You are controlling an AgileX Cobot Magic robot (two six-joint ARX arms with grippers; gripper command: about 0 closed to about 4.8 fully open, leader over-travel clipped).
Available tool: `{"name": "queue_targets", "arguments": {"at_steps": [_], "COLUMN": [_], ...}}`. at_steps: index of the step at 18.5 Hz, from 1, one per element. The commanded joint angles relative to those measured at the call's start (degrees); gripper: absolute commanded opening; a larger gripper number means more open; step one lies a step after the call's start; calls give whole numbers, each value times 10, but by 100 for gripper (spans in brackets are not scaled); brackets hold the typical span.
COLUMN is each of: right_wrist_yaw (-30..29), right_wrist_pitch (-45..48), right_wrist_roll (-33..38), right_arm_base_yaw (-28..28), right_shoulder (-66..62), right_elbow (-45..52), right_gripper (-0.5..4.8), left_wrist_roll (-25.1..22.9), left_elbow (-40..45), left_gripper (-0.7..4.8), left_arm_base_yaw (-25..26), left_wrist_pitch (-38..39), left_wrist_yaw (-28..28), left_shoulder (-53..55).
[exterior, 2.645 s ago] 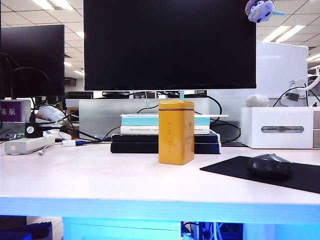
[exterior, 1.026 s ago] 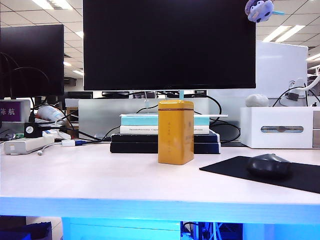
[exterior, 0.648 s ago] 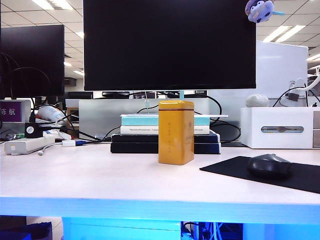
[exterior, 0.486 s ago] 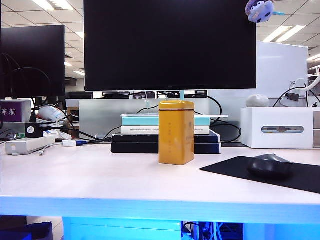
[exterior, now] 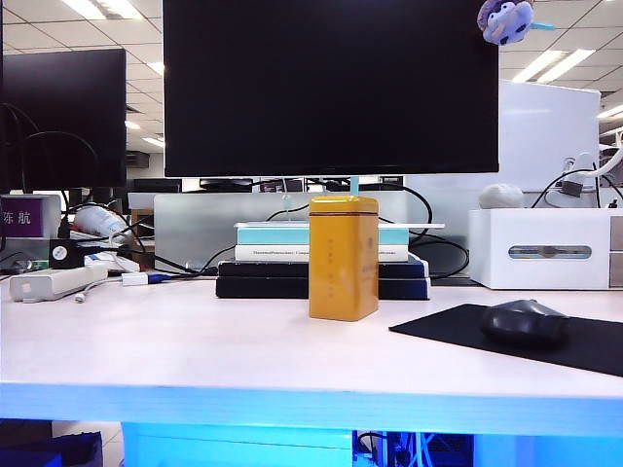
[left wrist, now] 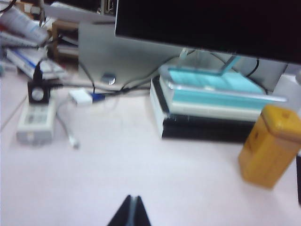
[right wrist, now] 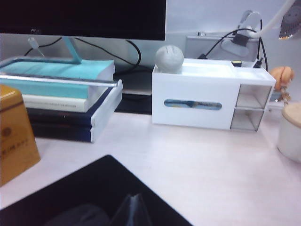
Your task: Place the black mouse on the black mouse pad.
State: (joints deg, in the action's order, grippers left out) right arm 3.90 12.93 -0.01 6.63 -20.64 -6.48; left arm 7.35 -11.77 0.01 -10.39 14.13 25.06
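Note:
The black mouse [exterior: 526,323] lies on the black mouse pad [exterior: 443,328] at the right of the desk. Neither arm shows in the exterior view. In the right wrist view my right gripper [right wrist: 135,197] is shut, with its tips together above the pad [right wrist: 108,181]. The mouse [right wrist: 77,215] is a blurred dark dome just beside the tips and is not held. In the left wrist view my left gripper [left wrist: 133,198] is shut and empty over bare desk, well away from the pad.
A yellow tin [exterior: 343,256] stands mid-desk in front of a stack of books [exterior: 273,277] under the monitor [exterior: 331,88]. A white box [exterior: 545,248] with a grey lump [exterior: 500,196] on top sits at the back right. A power strip [exterior: 54,282] and cables lie at the left.

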Motion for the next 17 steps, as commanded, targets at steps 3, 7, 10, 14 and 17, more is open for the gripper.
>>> {"name": "queue_targets", "arguments": {"at_steps": [3,7,10,14,17], "right_wrist_yaw": [3,1,-13,-21,-26], "right_wrist_pitch": [-99,-143,-164,-198,-206], "right_wrist_roll": [0,0,0,-2,-2], "right_arm_base_yaw": [1,1,1,0,1], "right_shoulder": [82,147,188,205,205], "right_elbow": [0,16,36,37,39], "right_gripper": [-6,-6,-6,-6,-6], "left_wrist_roll": [33,25,14,17,16], "left_elbow": [46,62,73,100,113], "left_gripper": [-6,-6,-6,-6,-6], "left_arm_base_yaw": [1,1,1,1,1], "left_wrist_pitch": [27,59,91,105,136], "left_wrist_yaw": [-2,-2,-2,-1,-1], "left_shoulder": [-66,-115,-147,-199,-236]}}
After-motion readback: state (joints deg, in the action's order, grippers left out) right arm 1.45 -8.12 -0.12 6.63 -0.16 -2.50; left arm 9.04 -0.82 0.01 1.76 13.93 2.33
